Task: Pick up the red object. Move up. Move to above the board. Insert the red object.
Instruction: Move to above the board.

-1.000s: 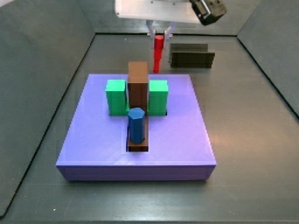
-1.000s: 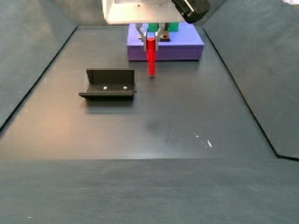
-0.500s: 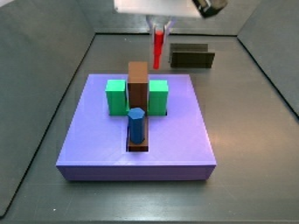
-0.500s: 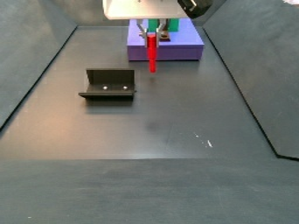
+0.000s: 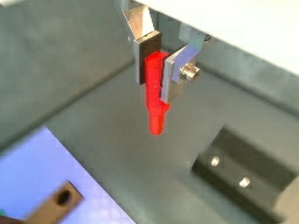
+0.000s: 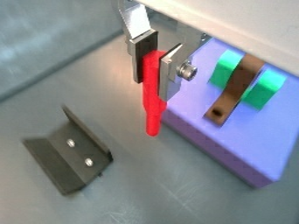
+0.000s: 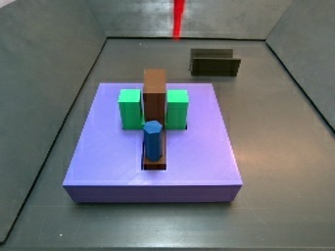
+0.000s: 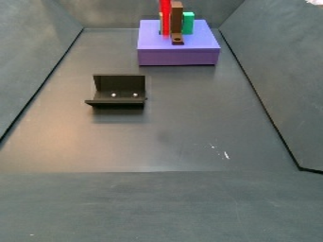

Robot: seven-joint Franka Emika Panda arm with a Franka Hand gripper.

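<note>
Two fingers (image 6: 142,45) of the gripper (image 5: 159,59) pinch the red peg (image 5: 155,96) by its top — it hangs upright, high above the floor, with the purple board (image 6: 228,144) off to one side, not yet beneath.

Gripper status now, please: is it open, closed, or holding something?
Gripper: closed on the red object, held upright in the air, beside the board.

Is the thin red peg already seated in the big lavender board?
No: in a wrist view the gripper is shut on the thin red peg, which hangs in the air beside the lavender board, its lower tip free.
</note>
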